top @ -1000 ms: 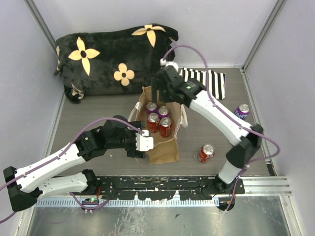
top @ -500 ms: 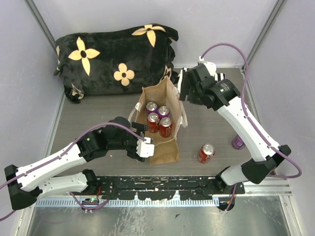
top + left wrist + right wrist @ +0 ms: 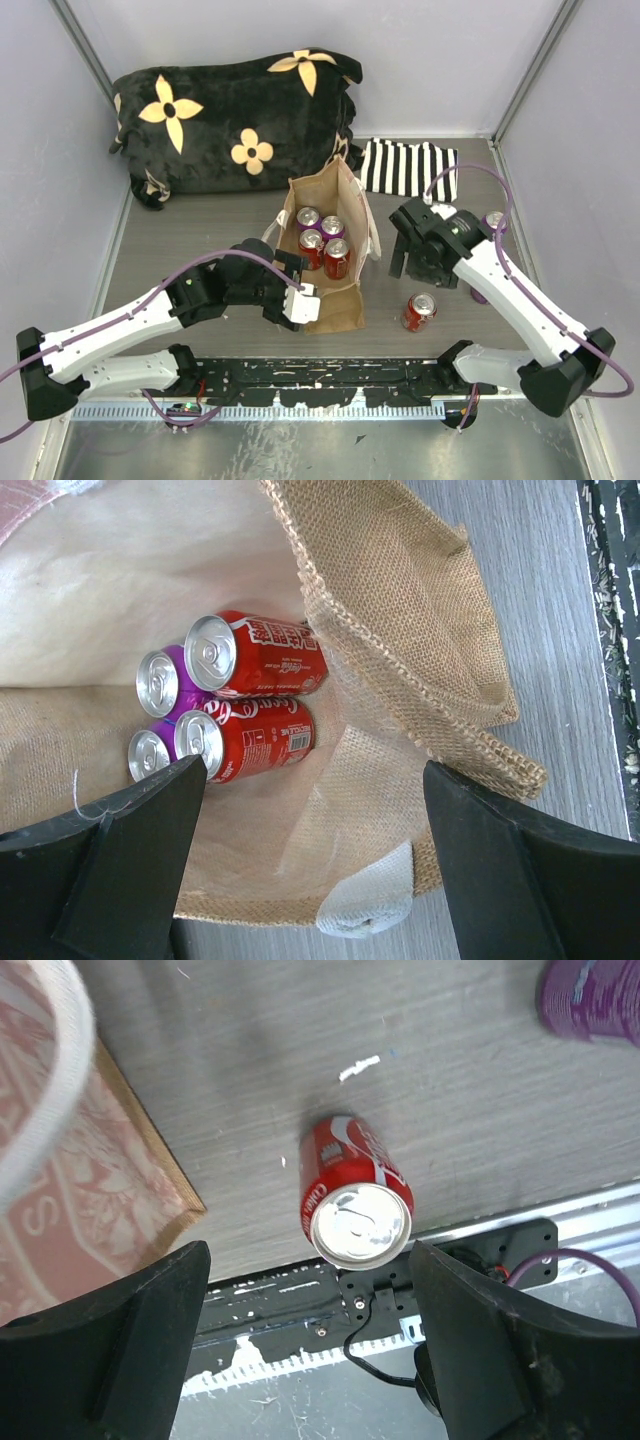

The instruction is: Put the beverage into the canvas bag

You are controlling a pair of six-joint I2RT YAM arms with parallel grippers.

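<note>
The tan woven canvas bag [image 3: 340,300] stands open at the table's middle, with two red cans [image 3: 337,257] and two purple cans [image 3: 309,217] inside. In the left wrist view they lie deep in the bag [image 3: 400,610]. My left gripper [image 3: 301,302] is open at the bag's near rim, with the rim and a cream handle end [image 3: 365,905] between its jaws [image 3: 312,780]. A red cola can [image 3: 419,310] stands on the table right of the bag. My right gripper [image 3: 418,265] is open and empty above it, and the can [image 3: 358,1205] shows between its jaws [image 3: 308,1260].
A purple can [image 3: 492,222] stands at the right, partly behind my right arm; it also shows in the right wrist view [image 3: 590,1000]. A black flowered blanket [image 3: 235,115] and a striped cloth [image 3: 405,165] lie at the back. A black rail [image 3: 330,375] runs along the near edge.
My right arm has swung from over the bag's far side out to the right and forward, now above the red can. My left gripper has shifted slightly right at the bag's rim.
</note>
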